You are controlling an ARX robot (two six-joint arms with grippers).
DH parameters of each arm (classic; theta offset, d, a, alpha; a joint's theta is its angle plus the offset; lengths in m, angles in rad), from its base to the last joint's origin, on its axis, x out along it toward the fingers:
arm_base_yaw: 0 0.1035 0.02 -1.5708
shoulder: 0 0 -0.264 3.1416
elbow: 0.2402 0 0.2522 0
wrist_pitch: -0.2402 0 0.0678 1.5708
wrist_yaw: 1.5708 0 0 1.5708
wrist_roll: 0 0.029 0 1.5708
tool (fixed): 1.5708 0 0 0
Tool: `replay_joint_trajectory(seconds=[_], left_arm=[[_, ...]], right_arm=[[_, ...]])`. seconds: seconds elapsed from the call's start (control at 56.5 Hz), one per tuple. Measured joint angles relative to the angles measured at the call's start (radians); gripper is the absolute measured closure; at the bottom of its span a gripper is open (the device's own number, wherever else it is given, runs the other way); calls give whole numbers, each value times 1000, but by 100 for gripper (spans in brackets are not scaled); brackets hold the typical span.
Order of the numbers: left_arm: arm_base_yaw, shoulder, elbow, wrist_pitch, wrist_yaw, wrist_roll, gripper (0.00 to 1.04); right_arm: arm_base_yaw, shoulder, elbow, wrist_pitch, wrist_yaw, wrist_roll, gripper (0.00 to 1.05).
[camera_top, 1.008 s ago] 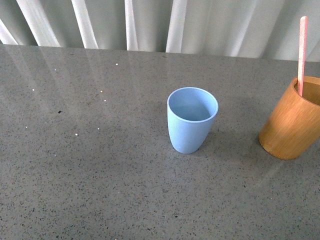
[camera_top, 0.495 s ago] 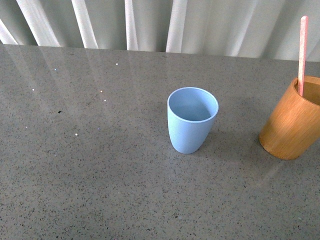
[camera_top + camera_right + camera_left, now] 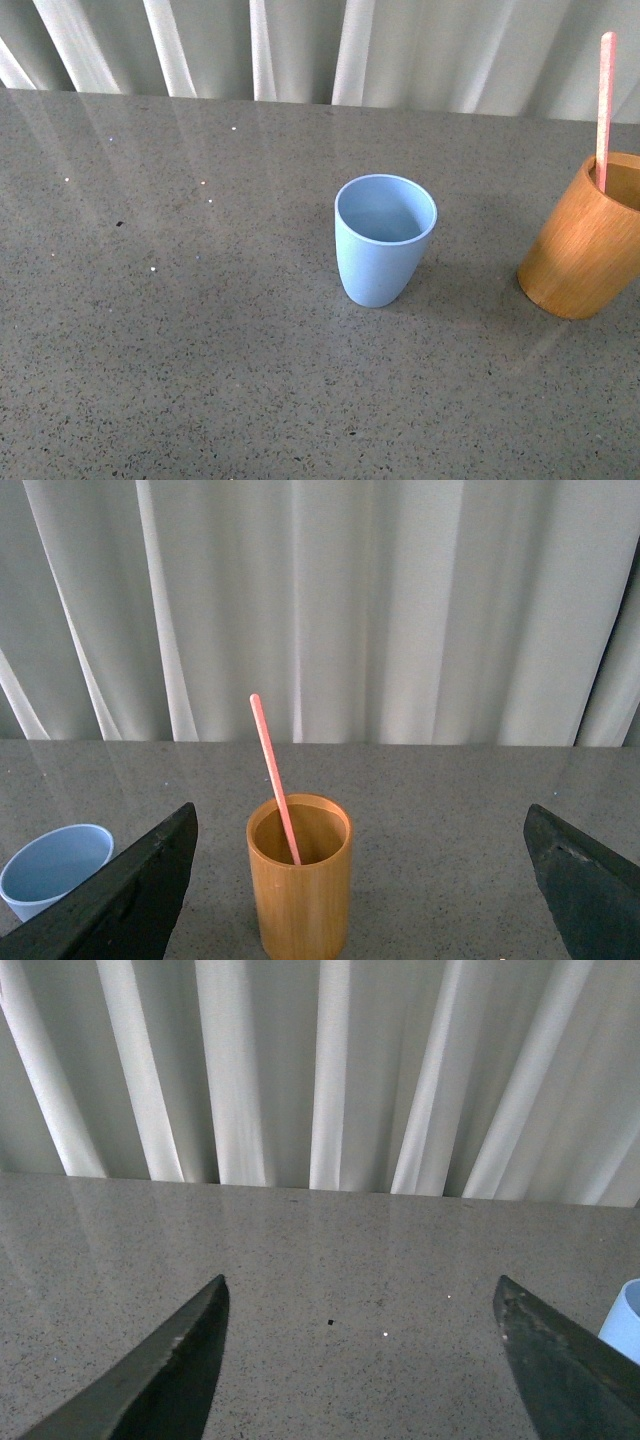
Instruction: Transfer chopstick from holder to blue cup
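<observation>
A pink-red chopstick (image 3: 604, 105) stands in the orange-brown wooden holder (image 3: 582, 248) at the table's right edge. The light-blue cup (image 3: 382, 240) stands upright and empty near the middle, left of the holder. Neither arm shows in the front view. In the right wrist view the holder (image 3: 299, 880) with the leaning chopstick (image 3: 273, 775) stands ahead of my open right gripper (image 3: 360, 830), and the blue cup (image 3: 52, 868) is beside it. My left gripper (image 3: 360, 1300) is open over bare table; the blue cup's edge (image 3: 625, 1322) shows at the frame's border.
The grey speckled tabletop (image 3: 180, 330) carries only the two cups. White curtains (image 3: 300, 45) hang along the table's far edge. Small white specks (image 3: 208, 190) dot the surface at the left.
</observation>
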Motion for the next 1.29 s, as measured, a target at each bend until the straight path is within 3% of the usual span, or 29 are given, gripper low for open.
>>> replay_joint_trajectory(seconds=[0.053, 0.088, 0.159, 0.354, 0.425, 0.725, 1.291], left_arm=[[0, 0, 0, 0, 0, 0, 13], [0, 0, 0, 0, 0, 0, 6], [0, 0, 0, 0, 0, 1, 7], [0, 0, 0, 0, 0, 1, 7], [0, 0, 0, 0, 0, 1, 7], [0, 0, 0, 0, 0, 1, 7], [0, 0, 0, 0, 0, 1, 7]], right_arm=[[-2, 10, 5, -19, 5, -5, 10], [-19, 50, 39, -109, -13, -23, 10], [-87, 185, 96, -217, -95, -65, 10], [-225, 544, 194, -47, -395, -161, 10], [-236, 721, 237, 61, -449, -202, 10], [-165, 1154, 350, 308, -457, -240, 10], [-98, 1530, 581, 454, -407, -234, 10]])
